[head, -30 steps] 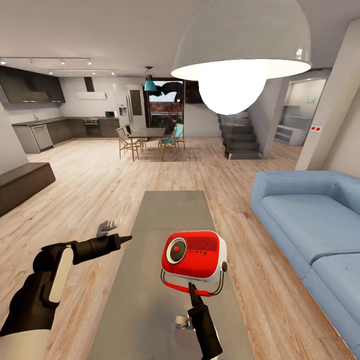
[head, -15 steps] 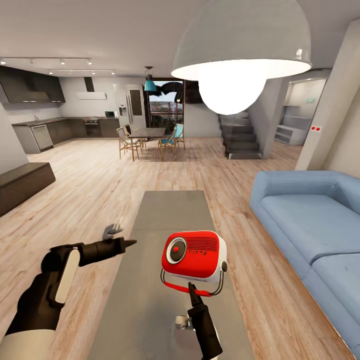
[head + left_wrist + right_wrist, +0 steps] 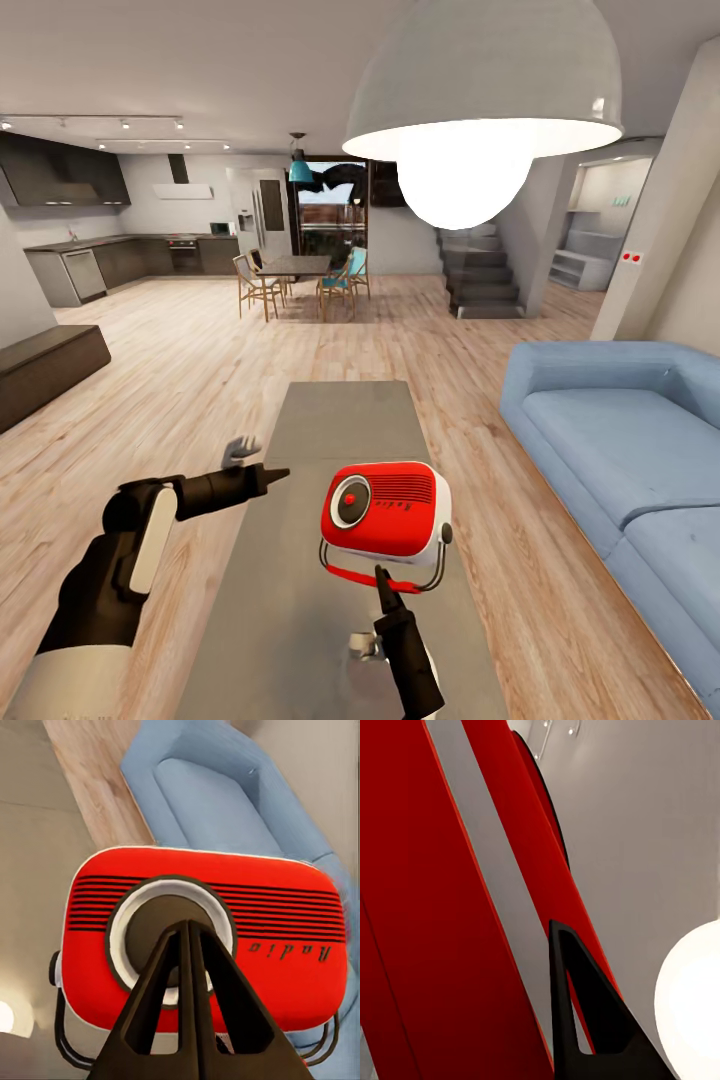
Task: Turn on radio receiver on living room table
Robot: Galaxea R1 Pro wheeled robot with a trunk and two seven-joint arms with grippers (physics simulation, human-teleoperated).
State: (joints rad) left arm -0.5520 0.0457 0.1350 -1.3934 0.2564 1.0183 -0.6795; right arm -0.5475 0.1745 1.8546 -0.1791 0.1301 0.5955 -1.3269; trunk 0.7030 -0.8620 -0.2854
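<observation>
The living room (image 3: 300,360) is an open space with a light wood plank floor, a blue sofa (image 3: 620,440) along one side and a big white dome pendant lamp (image 3: 480,80) hanging overhead. Down its middle runs the table (image 3: 340,420), a long grey slab with a seam across its top. The radio receiver (image 3: 385,510) is held upside down in the air above the near part of the table, its red face with the round dial and grille turned toward the left arm's side, its thin metal handle hanging low in front.

The left arm (image 3: 110,580) reaches forward from beside the table's edge, forearm angled inward, so that the left end effector (image 3: 275,472) points at the radio's face from a short way off; in the left wrist view its fingers (image 3: 187,1012) are pressed together into a single point aimed at the dial, holding nothing. The right arm (image 3: 410,660) rises from below over the table, and the right end effector (image 3: 380,580) points up and holds the radio by the handle.
</observation>
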